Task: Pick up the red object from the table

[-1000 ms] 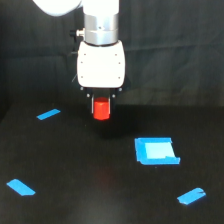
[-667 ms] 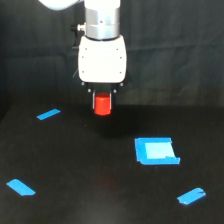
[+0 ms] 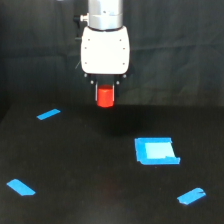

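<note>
The red object (image 3: 105,97) is a small bright red-orange short cylinder hanging in the air, well above the black table (image 3: 90,170). My gripper (image 3: 105,94) is shut on it, its dark fingers on either side below the white gripper body (image 3: 105,49). A faint red reflection shows on the table below it.
Blue tape strips lie on the table at the exterior view's left (image 3: 48,114), near left (image 3: 21,187) and near right (image 3: 191,196). A blue square patch (image 3: 156,150) sits right of centre. The background behind the arm is dark.
The arm has risen, carrying the red object higher above the table. The tape pieces have not moved.
</note>
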